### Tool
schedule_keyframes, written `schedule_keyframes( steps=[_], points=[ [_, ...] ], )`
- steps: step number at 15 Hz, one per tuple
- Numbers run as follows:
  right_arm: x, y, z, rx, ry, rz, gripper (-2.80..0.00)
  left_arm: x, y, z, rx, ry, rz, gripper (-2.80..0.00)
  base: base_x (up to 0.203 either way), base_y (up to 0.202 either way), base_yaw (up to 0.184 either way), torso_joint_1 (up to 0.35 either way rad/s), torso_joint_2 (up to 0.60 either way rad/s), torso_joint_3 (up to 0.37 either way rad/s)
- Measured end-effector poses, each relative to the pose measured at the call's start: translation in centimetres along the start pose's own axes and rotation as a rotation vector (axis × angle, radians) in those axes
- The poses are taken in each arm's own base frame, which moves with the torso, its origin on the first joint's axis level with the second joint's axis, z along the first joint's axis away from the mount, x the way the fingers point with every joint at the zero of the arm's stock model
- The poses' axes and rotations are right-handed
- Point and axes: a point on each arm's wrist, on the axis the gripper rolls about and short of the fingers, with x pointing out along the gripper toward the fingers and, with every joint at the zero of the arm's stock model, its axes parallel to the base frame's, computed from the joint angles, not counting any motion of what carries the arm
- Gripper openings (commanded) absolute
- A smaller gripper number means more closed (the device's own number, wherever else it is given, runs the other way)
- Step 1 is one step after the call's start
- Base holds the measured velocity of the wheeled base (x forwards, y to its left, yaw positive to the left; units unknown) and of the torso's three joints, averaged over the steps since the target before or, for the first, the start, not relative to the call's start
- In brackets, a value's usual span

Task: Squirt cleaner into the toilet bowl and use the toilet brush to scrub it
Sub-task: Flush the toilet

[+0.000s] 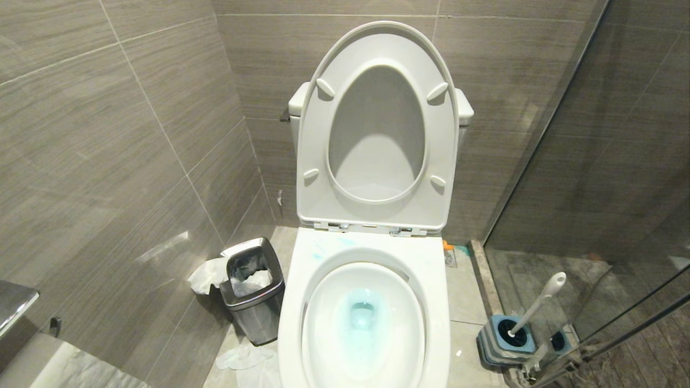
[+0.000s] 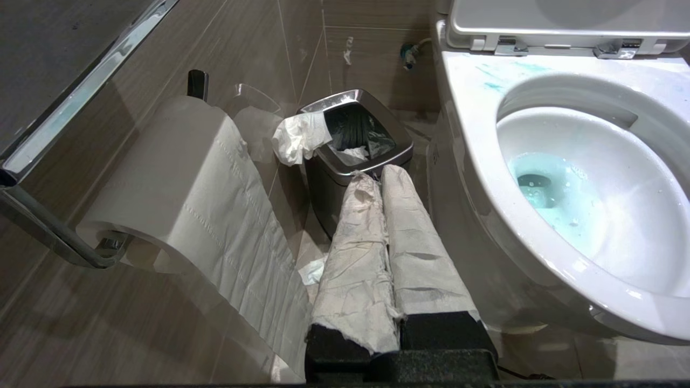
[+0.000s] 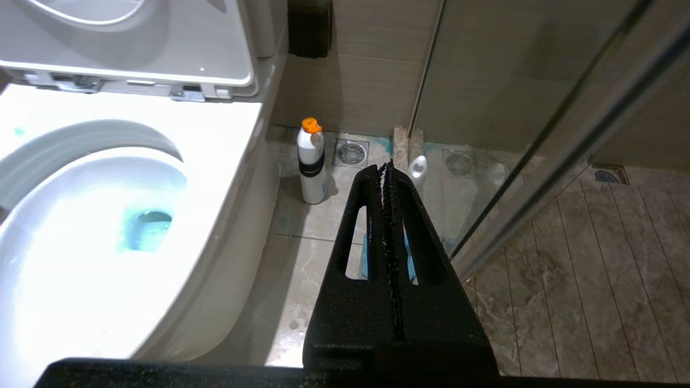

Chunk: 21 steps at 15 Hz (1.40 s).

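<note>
The toilet bowl (image 1: 436, 302) stands with its seat and lid raised. Turquoise cleaner (image 1: 362, 318) tints the water and the basin, and streaks mark the rim's back left (image 2: 504, 73). To the right of the bowl, the toilet brush (image 1: 539, 304) stands upright in its grey-and-blue base (image 1: 506, 337). A white bottle with an orange cap (image 3: 311, 161) stands on the floor beside the bowl. My right gripper (image 3: 386, 166) hangs shut and empty above the brush base, with the brush's handle tip (image 3: 418, 168) just beyond it. My left gripper (image 2: 372, 175), its fingers wrapped in paper, is shut and empty, left of the bowl.
A steel waste bin (image 1: 253, 291) with tissue hanging out stands left of the bowl. A toilet paper roll (image 2: 178, 178) hangs on the left wall. A glass shower partition (image 1: 593, 161) closes off the right. A floor drain (image 3: 351, 152) lies behind the bottle.
</note>
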Motion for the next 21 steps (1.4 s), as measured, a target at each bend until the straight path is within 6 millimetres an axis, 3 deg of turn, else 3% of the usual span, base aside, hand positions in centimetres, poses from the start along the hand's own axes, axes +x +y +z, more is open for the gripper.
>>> schedule_keyframes(
  steps=[5, 9, 11, 14, 21],
  points=[
    [-5.1, -0.3, -2.4, 0.003, -0.056, -0.005, -2.8, 0.0, 0.0, 0.0, -0.002, 0.0, 0.001, -2.8, 0.0, 0.0, 0.0, 0.0, 0.0, 0.0],
    [-7.5, -0.5, -4.8, -0.027, -0.107, 0.013, -2.8, 0.0, 0.0, 0.0, -0.002, 0.0, 0.002, -2.8, 0.0, 0.0, 0.0, 0.0, 0.0, 0.0],
    [-7.7, -0.6, -6.9, -0.041, -0.091, 0.016, -2.8, 0.0, 0.0, 0.0, -0.003, -0.001, 0.001, -2.8, 0.0, 0.0, 0.0, 0.0, 0.0, 0.0],
    [-7.6, -0.4, -8.5, -0.046, -0.079, 0.086, -2.8, 0.0, 0.0, 0.0, -0.003, 0.0, 0.001, -2.8, 0.0, 0.0, 0.0, 0.0, 0.0, 0.0],
    [-7.4, -0.4, -9.2, -0.01, -0.077, 0.095, -2.8, 0.0, 0.0, 0.0, -0.003, -0.001, 0.001, -2.8, 0.0, 0.0, 0.0, 0.0, 0.0, 0.0]
  ],
)
